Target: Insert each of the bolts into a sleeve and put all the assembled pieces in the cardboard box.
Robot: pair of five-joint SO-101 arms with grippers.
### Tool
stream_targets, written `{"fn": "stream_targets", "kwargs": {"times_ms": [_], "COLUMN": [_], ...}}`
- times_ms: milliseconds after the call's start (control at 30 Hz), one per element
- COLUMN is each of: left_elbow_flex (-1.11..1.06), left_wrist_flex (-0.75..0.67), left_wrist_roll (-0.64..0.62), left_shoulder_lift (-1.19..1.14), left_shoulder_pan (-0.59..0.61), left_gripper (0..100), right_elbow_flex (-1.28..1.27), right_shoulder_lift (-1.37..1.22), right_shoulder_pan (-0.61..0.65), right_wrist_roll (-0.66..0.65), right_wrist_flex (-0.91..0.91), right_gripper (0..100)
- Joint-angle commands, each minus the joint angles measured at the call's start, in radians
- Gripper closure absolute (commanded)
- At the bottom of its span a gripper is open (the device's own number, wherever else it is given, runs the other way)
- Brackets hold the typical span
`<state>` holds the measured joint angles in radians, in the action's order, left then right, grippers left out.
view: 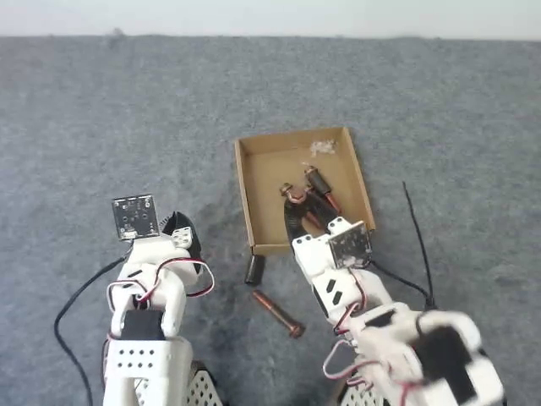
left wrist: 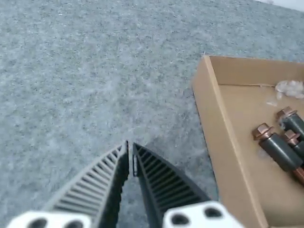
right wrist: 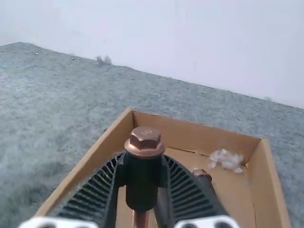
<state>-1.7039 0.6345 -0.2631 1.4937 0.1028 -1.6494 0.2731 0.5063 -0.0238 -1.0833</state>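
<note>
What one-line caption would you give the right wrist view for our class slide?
Right claw, shut on a sleeved bolt, over the cardboard box.

Fuzzy grey table covering [view: 118, 101] meeting a plain white wall [view: 270, 15].
The covering is mottled grey, like felt or short carpet, and stretches to the far edge, where the bare, pale wall rises. Light is soft and even, with faint shadows. A few specks of lint [right wrist: 102, 60] sit at the seam.
</note>
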Motion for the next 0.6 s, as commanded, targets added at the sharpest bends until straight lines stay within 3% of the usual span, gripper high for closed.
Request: {"fn": "stream_targets", "kwargs": {"times_ms": [0, 300, 567], "left_elbow_flex": [0.013, 0.036, 0.050], "left_wrist_flex": [0.003, 0.058, 0.104], "left_wrist_roll": [-0.011, -0.003, 0.040], "left_shoulder_lift": [0.003, 0.002, 0.002], "left_shoulder_pan": [0.000, -0.002, -0.028], "left_gripper": [99, 99, 99], "right_elbow_flex": [-0.002, 0.104, 0.273], "right_shoulder_lift": [0.214, 0.529, 0.553], "right_shoulder_pan": [-0.019, -0.021, -0.073], "right_wrist_roll": [0.008, 0.009, 0.009], "right_wrist_flex": [0.202, 0.837, 1.026], "right_gripper": [99.3, 99.3, 99.3]}}
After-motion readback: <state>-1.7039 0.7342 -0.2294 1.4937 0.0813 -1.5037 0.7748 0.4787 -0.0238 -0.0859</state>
